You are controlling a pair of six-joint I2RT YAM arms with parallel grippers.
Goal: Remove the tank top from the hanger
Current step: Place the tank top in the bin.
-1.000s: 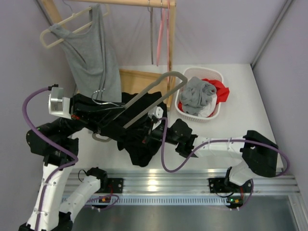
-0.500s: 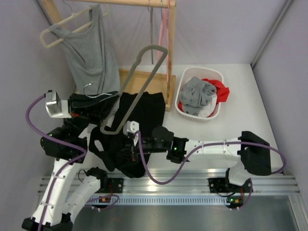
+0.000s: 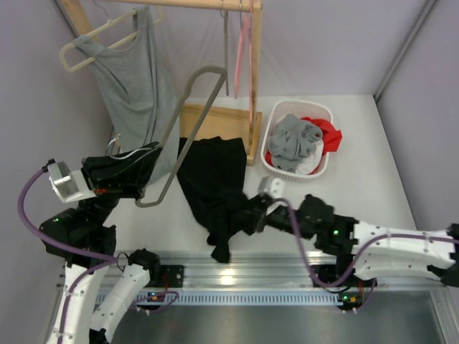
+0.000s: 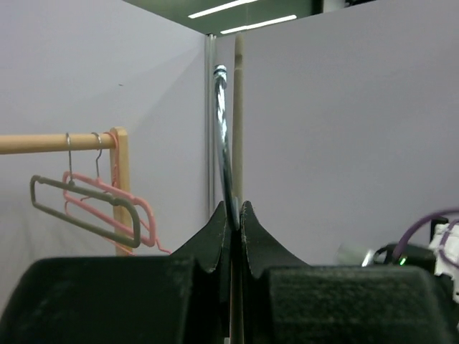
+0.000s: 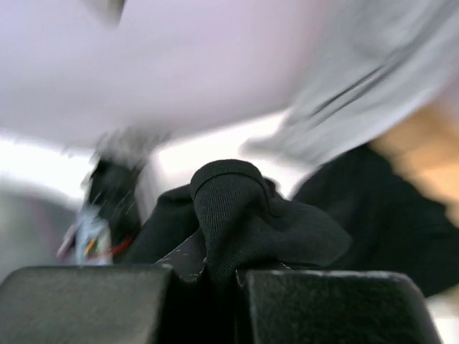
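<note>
The black tank top (image 3: 215, 179) is held up by my right gripper, free of the grey hanger (image 3: 183, 140). My left gripper (image 3: 143, 163) is shut on the hanger's metal hook (image 4: 224, 136), which rises from between its fingers in the left wrist view, gripper (image 4: 235, 215). The hanger is held tilted, leaning up toward the rack, to the left of the top. My right gripper (image 3: 247, 215) is shut on a bunched fold of the tank top (image 5: 244, 215) near its straps; the fold sticks up between the fingers of the gripper (image 5: 219, 276).
A grey tank top (image 3: 133, 79) hangs on a cream hanger from the wooden rack (image 3: 254, 79) at the back left. Pink and grey hangers (image 3: 240, 50) hang on its rail. A white basket (image 3: 326, 111) of clothes stands at the back right.
The left arm has drawn the hanger left and up, out of the black tank top. The right arm has pulled the top to the right and toward the near edge, stretching it out.
</note>
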